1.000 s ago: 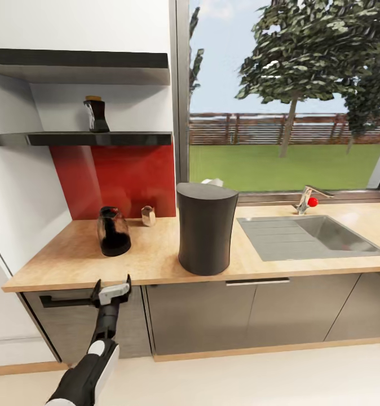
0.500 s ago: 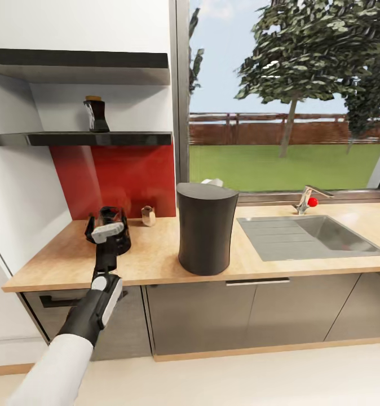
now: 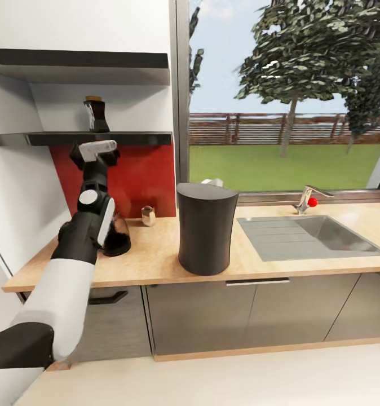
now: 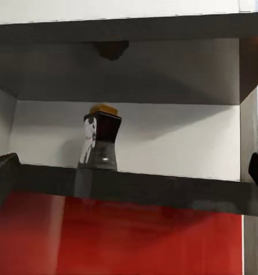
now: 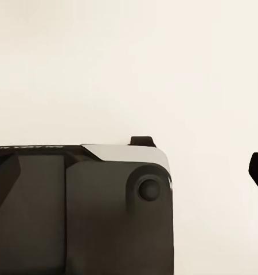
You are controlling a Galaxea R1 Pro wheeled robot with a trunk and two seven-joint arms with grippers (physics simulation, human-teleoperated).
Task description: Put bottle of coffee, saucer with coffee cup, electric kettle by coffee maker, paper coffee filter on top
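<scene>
Head view: left arm raised, left gripper (image 3: pixel 94 152) just below the lower shelf (image 3: pixel 128 138), jaws spread wide, holding nothing. Bottle (image 3: pixel 97 115) stands upright on that shelf, above and apart from the gripper; its label is too small to read here. Kettle (image 3: pixel 118 237) sits on the counter (image 3: pixel 156 254) by the red backsplash, left half hidden behind the forearm. Coffee maker (image 3: pixel 206 228) stands mid-counter, w/ a pale object behind its top mostly hidden (identity unclear). Small cup-like item (image 3: pixel 148 215) near the backsplash, btwn kettle and coffee maker; too small to make out.

Left wrist view: bottle (image 4: pixel 99 137) seen from below shelf level, tan cap and dark body clear; base cut off by the shelf (image 4: pixel 163 192) edge. Dark fingertips (image 4: pixel 3 177) sit at both frame edges, well apart.

Right wrist view: dark and grey robot housing (image 5: pixel 77 206) against a plain pale surface; one dark fingertip is cut off at the frame edge, so right gripper state cannot be told.
</scene>
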